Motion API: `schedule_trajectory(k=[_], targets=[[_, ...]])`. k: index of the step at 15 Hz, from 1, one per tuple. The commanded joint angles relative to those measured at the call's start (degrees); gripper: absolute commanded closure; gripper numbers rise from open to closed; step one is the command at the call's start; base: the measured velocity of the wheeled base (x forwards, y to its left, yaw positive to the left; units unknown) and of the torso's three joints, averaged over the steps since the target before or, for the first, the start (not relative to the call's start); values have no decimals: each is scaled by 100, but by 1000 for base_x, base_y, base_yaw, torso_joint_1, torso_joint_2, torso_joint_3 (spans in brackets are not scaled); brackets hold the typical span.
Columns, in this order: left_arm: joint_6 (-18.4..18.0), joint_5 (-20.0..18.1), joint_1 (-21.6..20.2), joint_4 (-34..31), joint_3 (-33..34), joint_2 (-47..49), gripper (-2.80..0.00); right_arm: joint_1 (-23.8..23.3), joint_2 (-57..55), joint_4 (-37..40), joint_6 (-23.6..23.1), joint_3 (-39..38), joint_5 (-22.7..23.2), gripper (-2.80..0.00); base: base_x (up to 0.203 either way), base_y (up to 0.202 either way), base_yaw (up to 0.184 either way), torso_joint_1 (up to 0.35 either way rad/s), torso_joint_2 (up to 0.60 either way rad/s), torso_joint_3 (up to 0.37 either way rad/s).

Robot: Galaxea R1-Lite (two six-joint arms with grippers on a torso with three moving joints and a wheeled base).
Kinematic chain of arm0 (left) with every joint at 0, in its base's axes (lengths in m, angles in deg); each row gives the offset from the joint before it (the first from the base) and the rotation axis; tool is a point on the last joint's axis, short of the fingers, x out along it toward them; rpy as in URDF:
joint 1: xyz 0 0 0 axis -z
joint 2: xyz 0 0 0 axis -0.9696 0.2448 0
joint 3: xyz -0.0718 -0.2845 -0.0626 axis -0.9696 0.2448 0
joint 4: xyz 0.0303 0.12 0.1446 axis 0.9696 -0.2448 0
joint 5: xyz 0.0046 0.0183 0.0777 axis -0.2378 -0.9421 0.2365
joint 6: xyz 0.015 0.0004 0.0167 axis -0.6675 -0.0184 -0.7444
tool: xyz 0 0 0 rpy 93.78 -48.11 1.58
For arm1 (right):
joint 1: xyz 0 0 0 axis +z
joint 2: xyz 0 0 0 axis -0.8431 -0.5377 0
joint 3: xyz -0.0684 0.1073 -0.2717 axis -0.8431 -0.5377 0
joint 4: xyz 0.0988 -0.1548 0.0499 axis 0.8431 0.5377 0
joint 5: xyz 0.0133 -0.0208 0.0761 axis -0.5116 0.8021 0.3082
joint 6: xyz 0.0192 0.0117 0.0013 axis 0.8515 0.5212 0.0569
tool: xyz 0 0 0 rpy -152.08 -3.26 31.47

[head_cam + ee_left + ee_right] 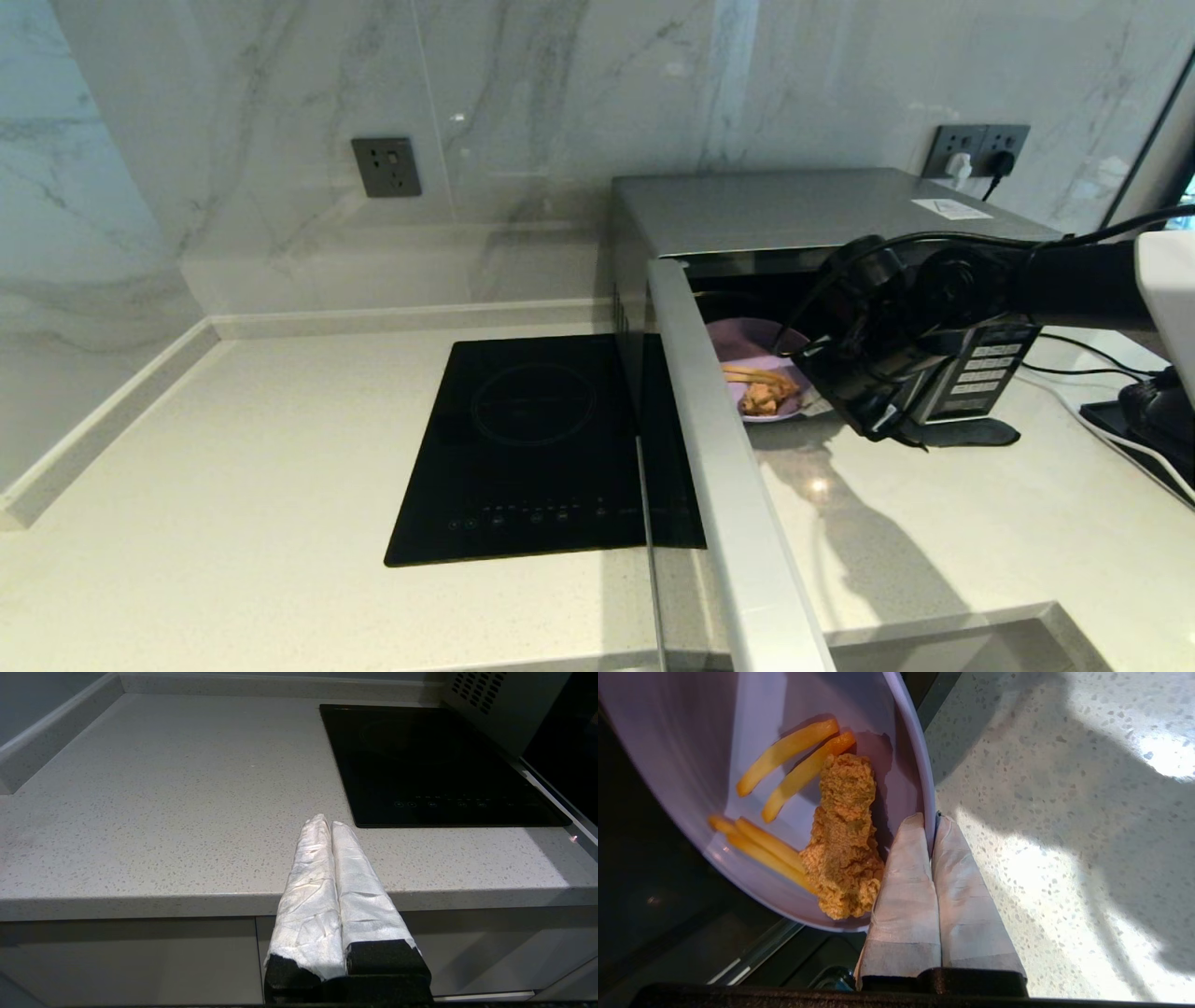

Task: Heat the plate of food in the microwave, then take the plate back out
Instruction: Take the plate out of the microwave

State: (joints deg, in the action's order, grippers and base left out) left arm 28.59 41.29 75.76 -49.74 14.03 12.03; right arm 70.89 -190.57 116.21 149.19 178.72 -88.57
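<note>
right gripper (pixel 930 820): its two wrapped fingers are pinching the plate's rim, one finger lying inside the plate and one outside, closed down to the thickness of the rim; in the head view it is reaching in from the right at the microwave's open front.
plate of food (pixel 747 350): it is sitting at the mouth of the microwave cavity, its near edge hanging out over the countertop (pixel 233 485); the chicken piece (pixel 845 840) is lying just beside the inner finger, with fries (pixel 789 765) spread to its far side.
microwave (pixel 794 210): it is standing at the far right of the countertop, its door (pixel 719 448) swinging wide open toward the near side.
induction hob (pixel 537 448): it is lying flush in the countertop, just left of the open door.
left gripper (pixel 329 823): it is hovering at the near edge of the countertop, left of the hob, fingers pressed together on nothing.
</note>
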Motion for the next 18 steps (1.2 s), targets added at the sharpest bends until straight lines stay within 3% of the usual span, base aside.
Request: schedule_trajectory(k=[1, 11, 18], targets=[[6, 3, -1, 2, 0, 9, 0, -6, 299, 14, 39, -162, -2, 0, 0, 0, 0, 0, 0, 0], [6, 3, -1, 2, 0, 9, 0, -163, 1061, 7, 65, -932, 37, 0, 0, 0, 0, 0, 0, 0], [6, 3, -1, 2, 0, 9, 0, -453, 2104, 5, 49, -1890, 345, 0, 0, 0, 0, 0, 0, 0]])
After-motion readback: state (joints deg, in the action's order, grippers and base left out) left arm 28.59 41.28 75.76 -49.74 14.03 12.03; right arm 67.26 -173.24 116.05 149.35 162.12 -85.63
